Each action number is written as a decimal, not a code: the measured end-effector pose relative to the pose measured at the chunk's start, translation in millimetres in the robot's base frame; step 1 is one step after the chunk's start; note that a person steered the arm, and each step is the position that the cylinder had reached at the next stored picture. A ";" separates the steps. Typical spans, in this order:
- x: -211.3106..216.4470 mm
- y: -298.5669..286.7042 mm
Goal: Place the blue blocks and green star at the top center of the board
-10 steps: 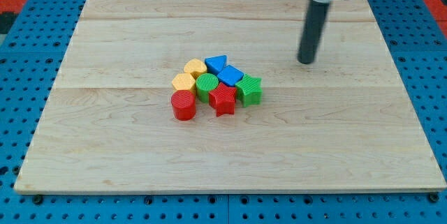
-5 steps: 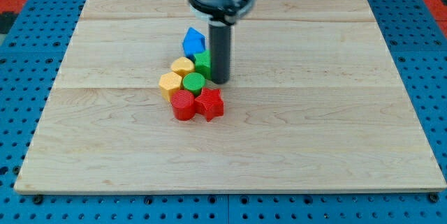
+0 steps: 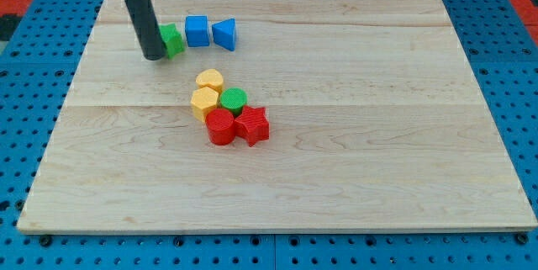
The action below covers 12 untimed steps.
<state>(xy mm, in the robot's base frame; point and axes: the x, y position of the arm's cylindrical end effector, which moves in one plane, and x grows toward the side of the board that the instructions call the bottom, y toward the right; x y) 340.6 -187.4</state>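
Your tip (image 3: 154,56) touching green star (image 3: 172,40) at its 8 o'clock; no gripper, bare rod. Blue cube (image 3: 197,31), blue triangle (image 3: 224,34) at star's 3 o'clock.

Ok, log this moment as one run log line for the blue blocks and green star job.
my tip: left of green star, touching | blue cube, blue triangle: row, upper left | top centre: not reached

Seven blocks on the board (image 3: 378,135): two blue (image 3: 197,30), two green (image 3: 233,98), two yellow (image 3: 209,79), two red (image 3: 221,126)... counted again, eight.
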 end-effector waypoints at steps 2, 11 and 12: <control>-30.4 53.5; -23.1 177.2; -54.1 167.6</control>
